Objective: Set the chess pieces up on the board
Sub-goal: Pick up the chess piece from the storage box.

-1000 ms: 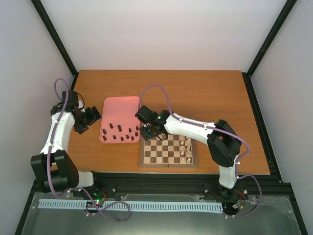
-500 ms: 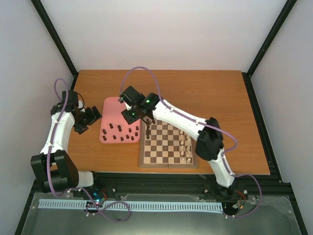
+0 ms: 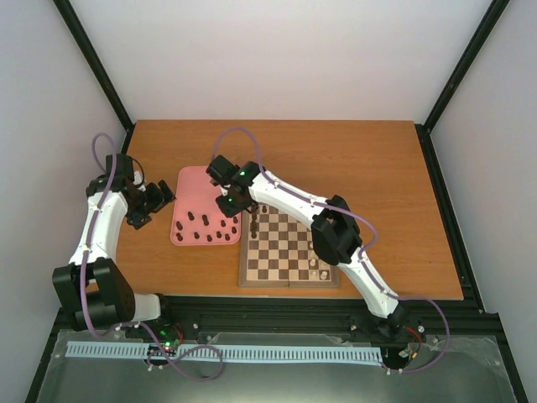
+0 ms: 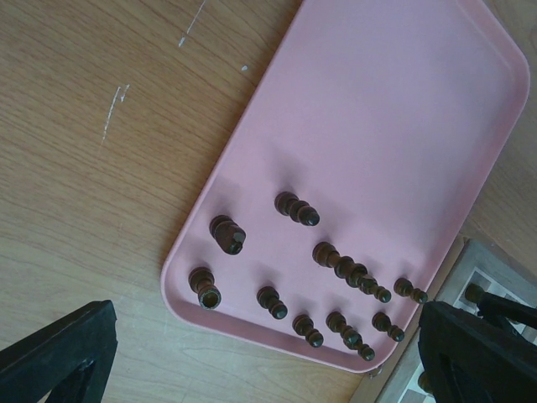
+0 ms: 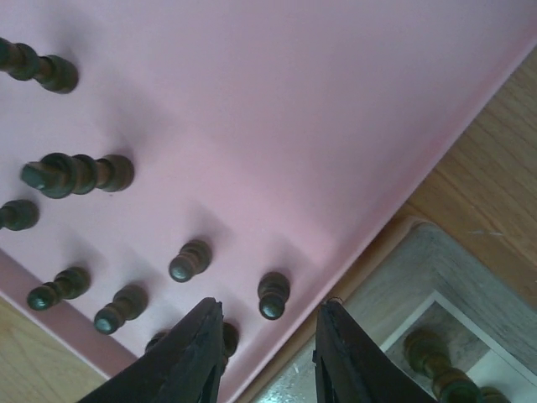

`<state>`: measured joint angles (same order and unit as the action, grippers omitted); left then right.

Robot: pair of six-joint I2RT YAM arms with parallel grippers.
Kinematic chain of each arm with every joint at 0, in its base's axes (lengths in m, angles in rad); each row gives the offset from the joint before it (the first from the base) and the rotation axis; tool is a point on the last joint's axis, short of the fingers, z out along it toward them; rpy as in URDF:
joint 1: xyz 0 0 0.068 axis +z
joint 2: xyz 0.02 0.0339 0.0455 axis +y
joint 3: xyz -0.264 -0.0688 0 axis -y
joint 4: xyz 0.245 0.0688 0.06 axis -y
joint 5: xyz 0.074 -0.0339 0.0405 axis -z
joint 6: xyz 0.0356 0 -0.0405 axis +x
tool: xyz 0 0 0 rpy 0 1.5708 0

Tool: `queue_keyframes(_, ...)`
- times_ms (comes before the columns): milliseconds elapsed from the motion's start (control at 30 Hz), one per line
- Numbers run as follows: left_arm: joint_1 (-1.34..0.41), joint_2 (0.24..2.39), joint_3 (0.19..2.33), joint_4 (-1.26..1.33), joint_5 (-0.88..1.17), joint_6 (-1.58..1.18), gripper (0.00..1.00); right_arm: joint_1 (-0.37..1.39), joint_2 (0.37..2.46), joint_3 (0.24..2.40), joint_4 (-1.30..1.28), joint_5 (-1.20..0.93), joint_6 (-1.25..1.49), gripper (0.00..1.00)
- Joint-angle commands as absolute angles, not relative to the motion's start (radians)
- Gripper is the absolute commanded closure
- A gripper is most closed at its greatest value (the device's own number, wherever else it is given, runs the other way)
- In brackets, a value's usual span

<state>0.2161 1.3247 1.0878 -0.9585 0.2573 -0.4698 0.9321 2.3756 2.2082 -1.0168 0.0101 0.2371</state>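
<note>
Jaws of the right gripper (image 5: 267, 357) hang a little open, empty, over dark pieces (image 5: 273, 295) on the pink tray (image 5: 336, 126), left of the board (image 3: 268, 264). Coming down crooked could bump one away. On the left gripper (image 3: 153, 201) they gape wide.

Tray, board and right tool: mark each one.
tray (image 3: 205, 183), top view, bare pink floor at its far end.
board (image 3: 277, 262), top view, a bare square near its middle.
right tool (image 5: 267, 323), right wrist view, the gap midway between its fingertips.
</note>
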Motion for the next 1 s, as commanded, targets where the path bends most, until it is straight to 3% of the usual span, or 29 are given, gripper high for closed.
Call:
queue_keyframes(0, 0.212, 1.317, 1.124, -0.954, 0.268, -0.468, 0.0, 0.923, 2.38, 2.196, -1.027, 0.015, 0.234, 0.68)
queue_keyframes(867, 0.213, 1.329, 1.126, -0.959, 0.252, -0.463, 0.0, 0.92, 2.509, 2.271, -1.075, -0.047, 0.207, 0.7)
queue_keyframes(967, 0.213, 1.333, 1.124, -0.957, 0.251, -0.463, 0.0, 0.918, 2.51, 2.273, -1.075, -0.049, 0.206, 0.75)
